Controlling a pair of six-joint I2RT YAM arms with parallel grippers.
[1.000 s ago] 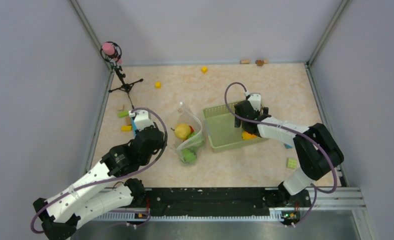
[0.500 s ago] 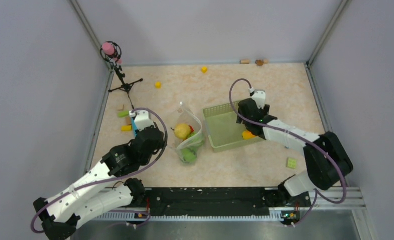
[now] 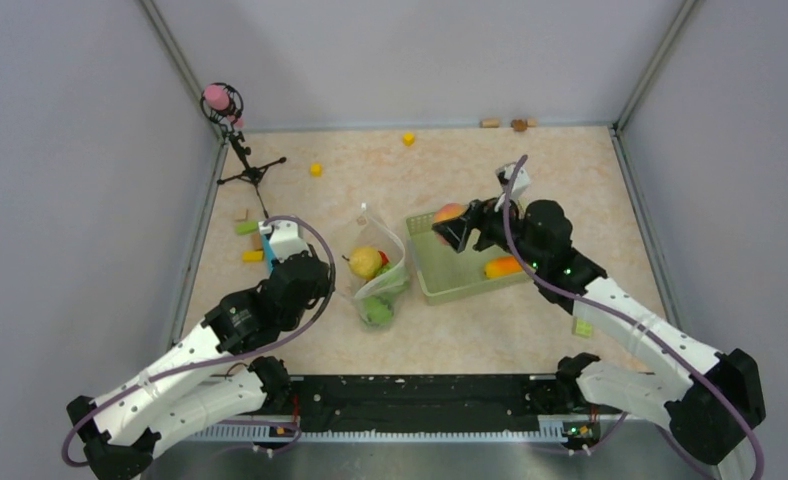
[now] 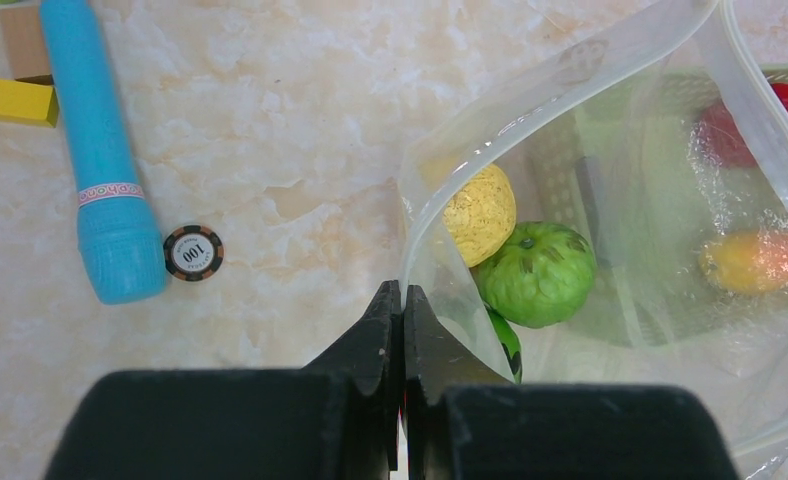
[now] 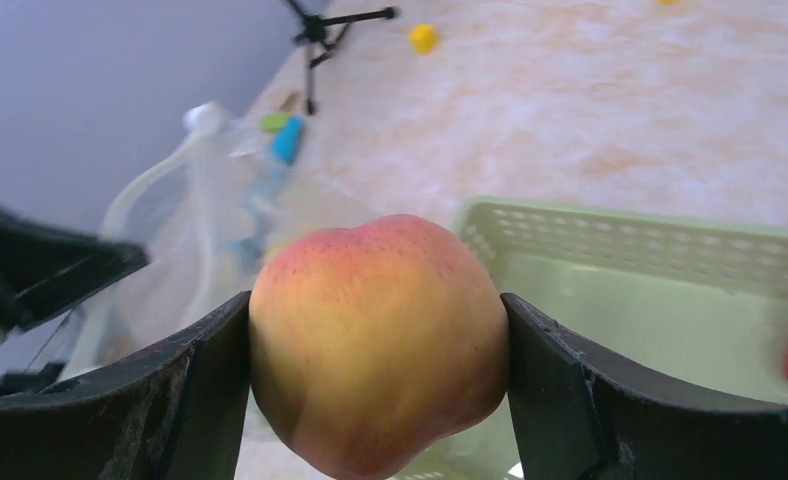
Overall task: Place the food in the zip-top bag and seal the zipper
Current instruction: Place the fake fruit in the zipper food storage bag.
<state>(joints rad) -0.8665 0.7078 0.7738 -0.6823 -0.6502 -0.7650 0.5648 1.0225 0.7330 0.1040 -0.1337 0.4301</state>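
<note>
The zip-top bag point(image 3: 382, 268) stands open left of the basket, its mouth upward. My left gripper point(image 4: 403, 295) is shut on the bag's near wall point(image 4: 440, 270), holding it up. The zipper point(image 4: 530, 108) curves along the open mouth. Inside lie a yellow bumpy fruit point(image 4: 482, 212) and a green fruit point(image 4: 538, 272). My right gripper point(image 5: 375, 312) is shut on a peach-orange toy fruit point(image 5: 375, 340), raised over the basket's left end point(image 3: 448, 214). An orange food piece point(image 3: 503, 266) stays in the basket.
The pale green basket point(image 3: 426, 280) sits right of the bag. A blue cylinder point(image 4: 100, 170), a poker chip point(image 4: 192, 252) and coloured blocks point(image 3: 251, 242) lie to the left. A microphone stand point(image 3: 238, 140) is at the back left, yellow cubes point(image 3: 315, 170) behind, a green block point(image 3: 582, 327) right.
My right gripper closed on the peach-orange fruit in the basket, then lifted it up and to the left towards the bag. The left gripper and bag have not moved.
</note>
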